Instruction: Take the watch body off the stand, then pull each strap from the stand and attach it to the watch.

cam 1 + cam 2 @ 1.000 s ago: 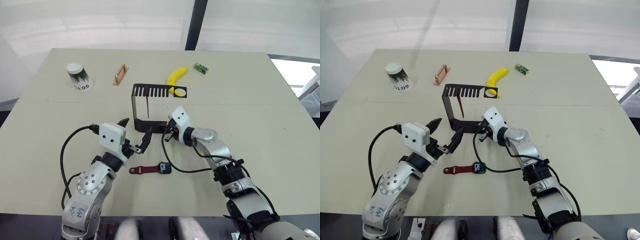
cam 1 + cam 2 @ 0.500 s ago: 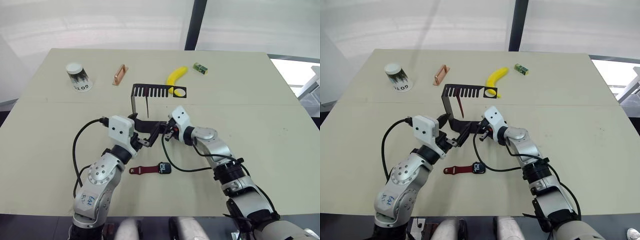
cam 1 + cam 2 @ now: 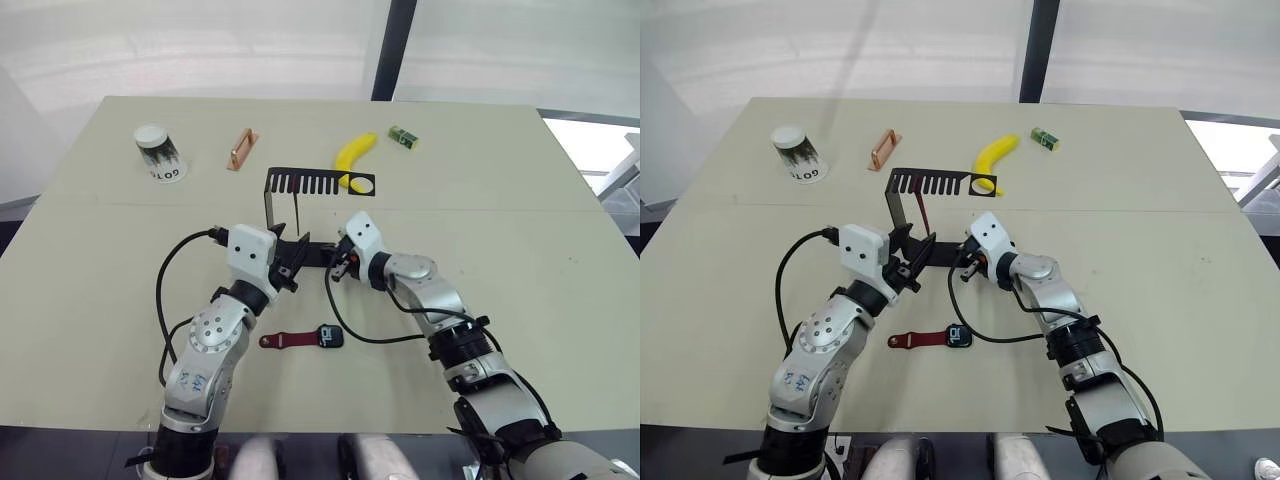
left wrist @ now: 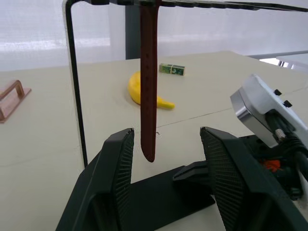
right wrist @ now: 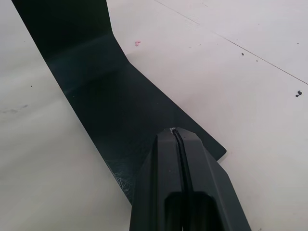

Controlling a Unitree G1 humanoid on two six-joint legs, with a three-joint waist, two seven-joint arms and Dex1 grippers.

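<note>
Strap hangs between spread left fingers.

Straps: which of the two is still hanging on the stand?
The strap dangling from the stand top arm, between the left hand fingers; the other strap lies flat, joined to the watch body.

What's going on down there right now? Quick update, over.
Left gripper open, fingers either side of the hanging strap. Right gripper shut, pressing on the stand base. Watch body on table, one strap attached. Nothing blocking.
</note>
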